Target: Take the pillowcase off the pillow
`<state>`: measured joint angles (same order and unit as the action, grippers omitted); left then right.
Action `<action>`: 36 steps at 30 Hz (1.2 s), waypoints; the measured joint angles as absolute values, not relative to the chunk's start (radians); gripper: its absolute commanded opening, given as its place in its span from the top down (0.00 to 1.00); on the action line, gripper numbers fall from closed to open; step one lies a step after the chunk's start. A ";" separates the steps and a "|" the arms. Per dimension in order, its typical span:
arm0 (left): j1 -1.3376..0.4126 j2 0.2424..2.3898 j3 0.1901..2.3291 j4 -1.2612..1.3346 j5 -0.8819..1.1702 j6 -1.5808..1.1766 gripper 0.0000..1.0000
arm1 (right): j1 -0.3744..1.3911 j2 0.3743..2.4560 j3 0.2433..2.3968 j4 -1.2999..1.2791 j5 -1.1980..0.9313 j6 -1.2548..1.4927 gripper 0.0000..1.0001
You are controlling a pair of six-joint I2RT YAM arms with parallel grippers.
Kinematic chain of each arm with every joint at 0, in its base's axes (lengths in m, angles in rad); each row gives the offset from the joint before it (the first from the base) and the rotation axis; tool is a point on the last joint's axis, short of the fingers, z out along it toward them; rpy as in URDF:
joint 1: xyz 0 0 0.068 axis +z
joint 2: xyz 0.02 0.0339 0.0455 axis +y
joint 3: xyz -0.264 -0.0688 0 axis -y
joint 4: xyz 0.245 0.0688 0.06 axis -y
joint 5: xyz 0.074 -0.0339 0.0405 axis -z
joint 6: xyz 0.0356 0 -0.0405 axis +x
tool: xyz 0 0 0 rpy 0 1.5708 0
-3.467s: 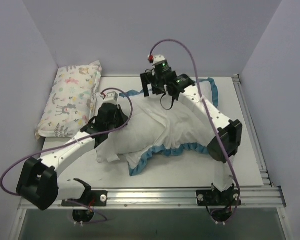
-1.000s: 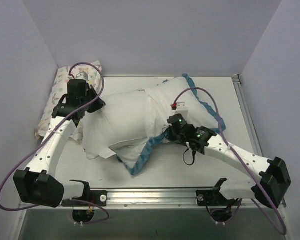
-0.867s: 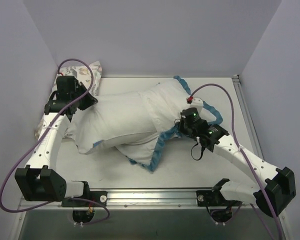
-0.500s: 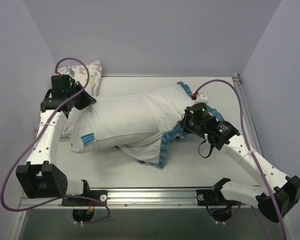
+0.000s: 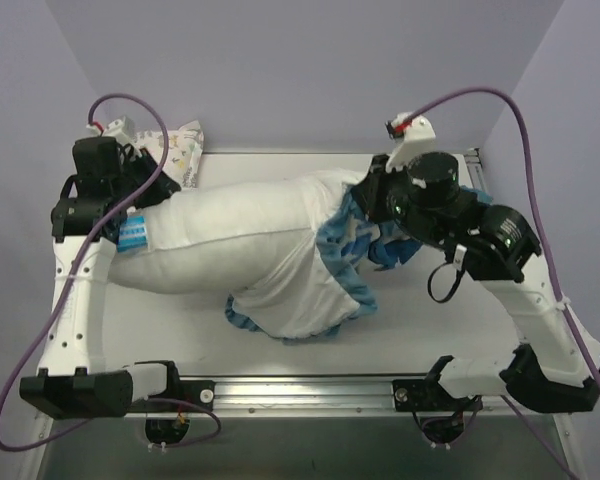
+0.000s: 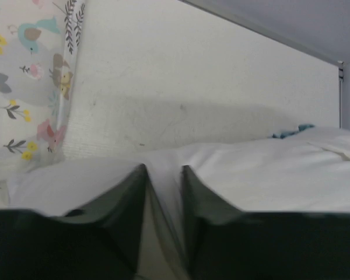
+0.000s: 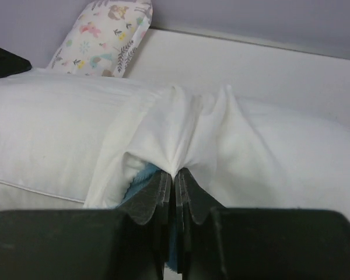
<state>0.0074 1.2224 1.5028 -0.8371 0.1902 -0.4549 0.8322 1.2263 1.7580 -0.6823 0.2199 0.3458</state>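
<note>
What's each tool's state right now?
Left tool: closed, holding the pillow.
Right tool: closed, holding the pillowcase.

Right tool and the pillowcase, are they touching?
Touching. The right wrist view shows the right tool pinched shut on a gathered fold of the pillowcase.
</note>
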 measured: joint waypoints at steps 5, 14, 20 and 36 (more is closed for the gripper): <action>0.010 1.502 1.706 -0.789 0.216 -0.422 0.18 | 0.749 1.636 2.206 -0.723 0.215 0.312 1.00; 0.003 1.531 1.742 -0.847 0.217 -0.407 0.11 | 0.523 2.251 2.202 -0.629 0.110 0.357 1.00; -0.149 1.268 1.629 -0.797 0.142 -0.422 0.07 | 0.471 2.265 2.172 -0.661 0.074 0.368 0.77; -0.327 1.196 0.921 -0.399 0.097 -0.644 0.07 | 0.499 1.837 2.069 -0.645 0.052 0.343 0.07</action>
